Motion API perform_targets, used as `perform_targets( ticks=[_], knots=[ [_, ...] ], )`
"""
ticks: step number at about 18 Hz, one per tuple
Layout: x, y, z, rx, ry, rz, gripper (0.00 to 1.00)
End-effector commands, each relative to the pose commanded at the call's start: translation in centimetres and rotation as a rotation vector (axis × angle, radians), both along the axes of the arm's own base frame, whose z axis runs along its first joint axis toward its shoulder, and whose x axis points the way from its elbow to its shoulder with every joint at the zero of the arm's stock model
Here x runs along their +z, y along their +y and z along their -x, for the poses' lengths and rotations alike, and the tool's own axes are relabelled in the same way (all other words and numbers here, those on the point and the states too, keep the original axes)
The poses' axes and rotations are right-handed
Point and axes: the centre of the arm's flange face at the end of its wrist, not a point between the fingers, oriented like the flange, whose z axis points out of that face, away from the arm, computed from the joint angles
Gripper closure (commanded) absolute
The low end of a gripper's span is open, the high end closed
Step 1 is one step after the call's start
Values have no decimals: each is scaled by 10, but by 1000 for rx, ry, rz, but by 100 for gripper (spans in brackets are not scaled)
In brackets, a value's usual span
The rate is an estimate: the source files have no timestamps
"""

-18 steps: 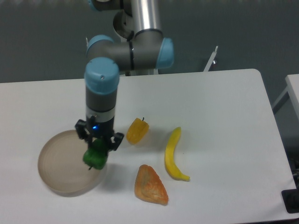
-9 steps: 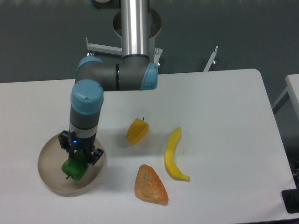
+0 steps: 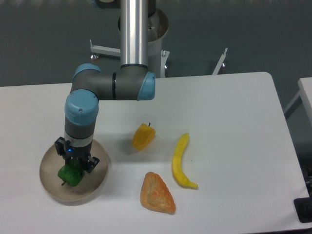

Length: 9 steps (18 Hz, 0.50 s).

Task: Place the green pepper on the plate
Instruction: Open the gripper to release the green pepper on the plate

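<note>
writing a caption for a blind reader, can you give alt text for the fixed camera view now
A robot arm's gripper holds a green pepper over the middle of a tan plate at the left of a white table. To the right lie a yellow-orange pepper, a banana and an orange triangular pastry-like piece.

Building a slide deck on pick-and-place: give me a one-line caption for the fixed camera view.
The gripper holds the green pepper over the plate, with three other foods alongside.
</note>
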Motion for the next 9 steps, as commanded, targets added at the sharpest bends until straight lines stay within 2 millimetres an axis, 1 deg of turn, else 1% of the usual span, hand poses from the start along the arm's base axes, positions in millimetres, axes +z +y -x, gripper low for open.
perform_targets(
  ticks=[5, 8, 9],
  knots=[
    [-5, -1, -3, 1, -3, 10, 67],
    [-5, -1, -4, 0, -3, 10, 65],
    [-5, -1, -4, 0, -3, 10, 62]
  ],
)
